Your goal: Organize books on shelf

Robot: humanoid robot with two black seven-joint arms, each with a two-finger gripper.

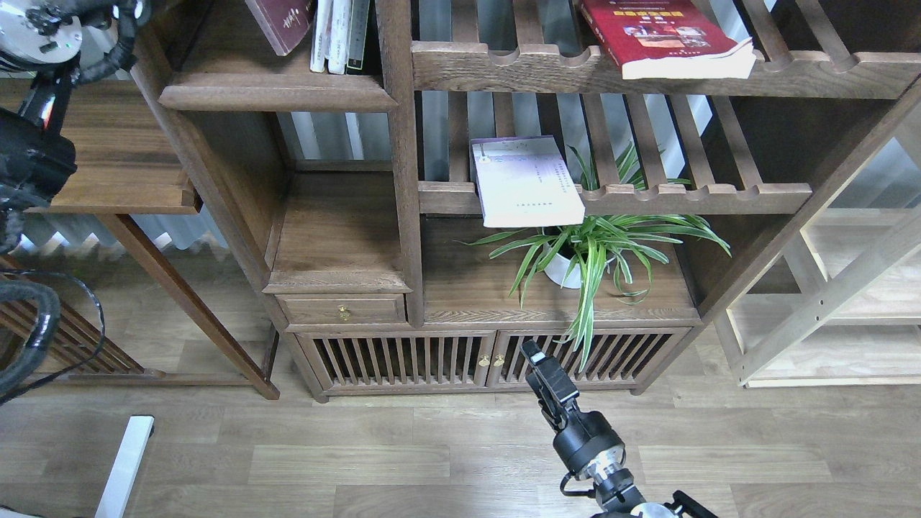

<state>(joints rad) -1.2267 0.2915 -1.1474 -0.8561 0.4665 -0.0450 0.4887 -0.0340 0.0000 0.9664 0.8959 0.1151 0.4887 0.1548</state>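
The maroon book (283,23) leans tilted in the top left compartment, above the dark-brown shelf board (277,91), close to several thin upright books (335,36). Its upper part is cut off by the view's top edge. My left arm (43,32) reaches up at the far left; its gripper is out of view. The bright red book (665,36) lies flat on the upper slatted rack. The pale white-lavender book (527,183) lies on the middle slatted rack, overhanging its front rail. My right gripper (538,357) hangs low before the cabinet doors, dark and narrow, holding nothing.
A potted spider plant (586,248) stands on the cabinet top under the pale book. A small drawer (343,311) and slatted doors (403,360) are below. A side table (108,158) stands left, a pale wood rack (849,288) right.
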